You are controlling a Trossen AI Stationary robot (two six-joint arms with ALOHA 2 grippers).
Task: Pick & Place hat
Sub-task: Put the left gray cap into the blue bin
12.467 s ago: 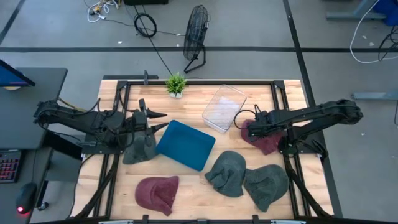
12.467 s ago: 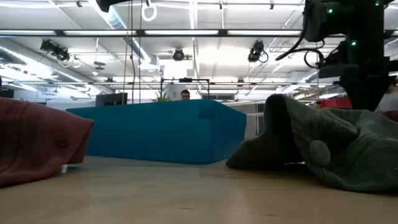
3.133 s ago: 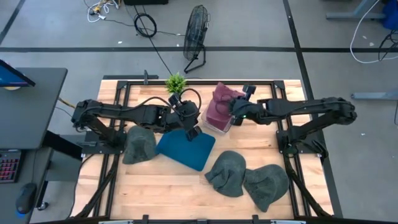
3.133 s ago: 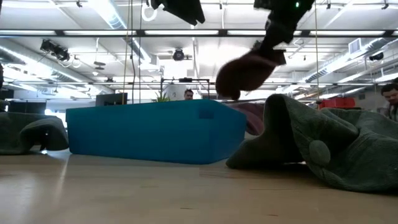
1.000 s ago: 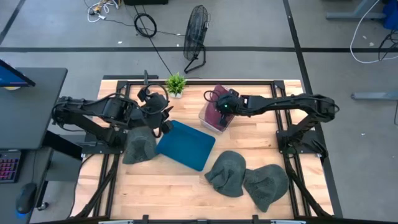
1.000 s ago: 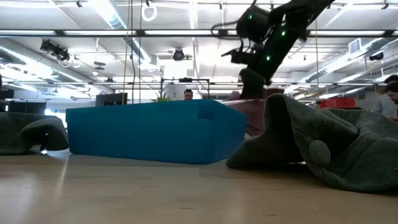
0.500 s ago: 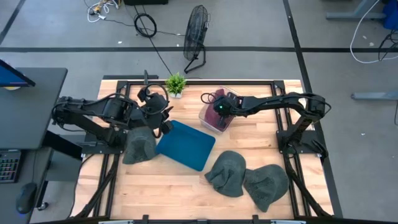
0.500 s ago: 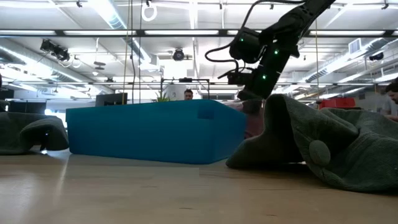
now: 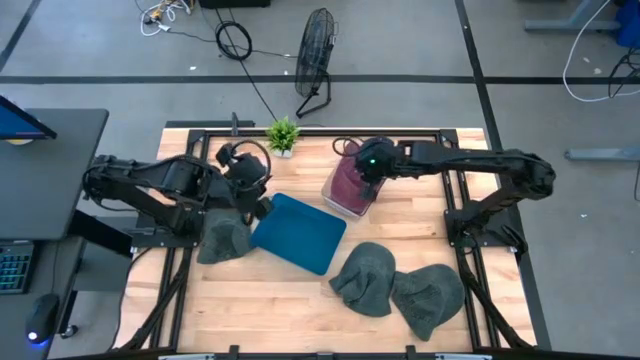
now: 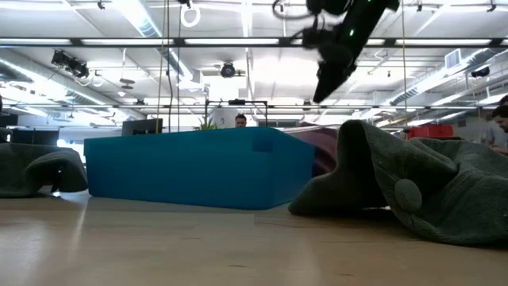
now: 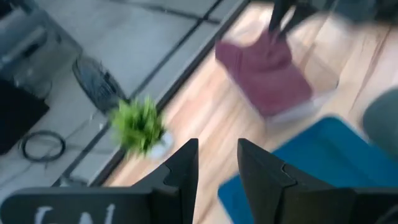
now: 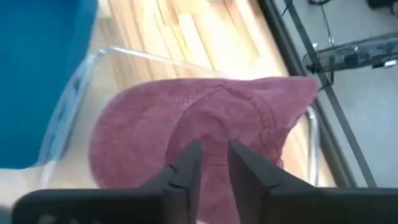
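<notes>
The maroon hat [image 9: 348,186] lies crumpled inside the clear bin [image 9: 331,192] at the table's far middle; it also shows in the right wrist view [image 12: 205,118] and the left wrist view [image 11: 267,78]. My right gripper [image 9: 360,176] hangs just above it, pointing down, its fingers [image 12: 214,155] a narrow gap apart and touching nothing. In the low view that gripper [image 10: 325,86] is well clear of the bin. My left gripper [image 9: 258,200] is moving beside the blue tray's left corner, its fingers [image 11: 217,155] slightly apart and empty.
A blue tray [image 9: 298,232] lies in the table's middle. One grey-green hat [image 9: 224,236] sits left of it, and two more [image 9: 364,278] [image 9: 428,298] near the front right. A small plant [image 9: 283,135] stands at the far edge. Bare wood shows at the near left.
My right gripper has risen and come across to the clear bin and now hangs above it. The maroon hat has stayed behind in the bin, settled lower. My left arm has moved a little and turned its gripper.
</notes>
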